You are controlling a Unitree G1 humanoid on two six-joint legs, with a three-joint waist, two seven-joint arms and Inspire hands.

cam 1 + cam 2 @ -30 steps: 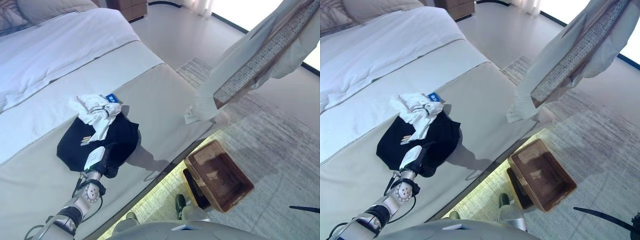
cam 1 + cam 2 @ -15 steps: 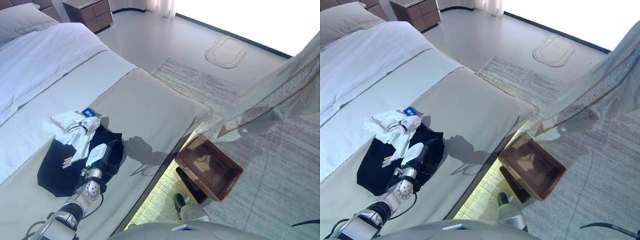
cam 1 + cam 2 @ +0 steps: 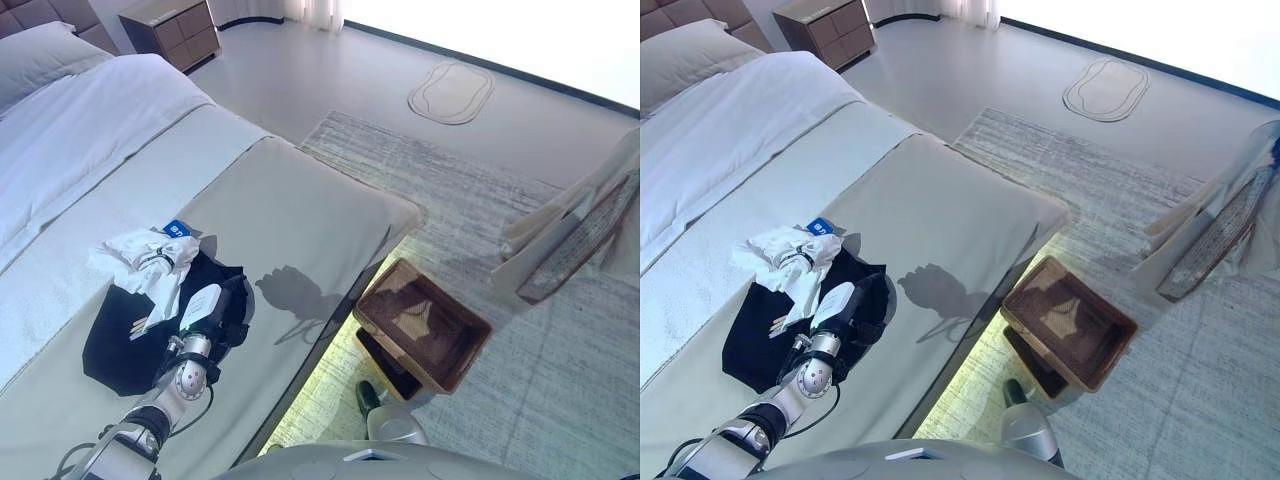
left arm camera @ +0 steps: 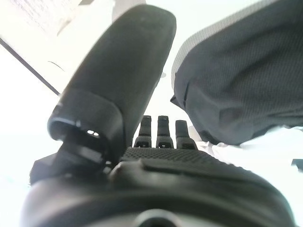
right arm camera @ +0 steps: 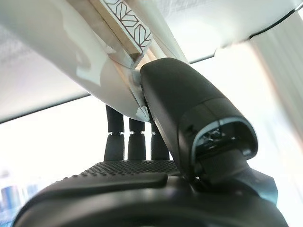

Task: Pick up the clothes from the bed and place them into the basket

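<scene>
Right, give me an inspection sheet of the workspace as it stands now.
Surface: bed with a beige cover.
Job's things: black garment and white garment piled on the bed; pale patterned garment hanging in the air; brown basket on the floor beside the bed.
Clutter: small blue item by the pile.
Hands: left hand open above the black garment; right hand pinching the pale garment.
Cables: black ones along the left arm.
Surroundings: rug, nightstand.

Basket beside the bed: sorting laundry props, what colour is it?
Brown woven basket, darker inside; the left eye view shows it best.
</scene>
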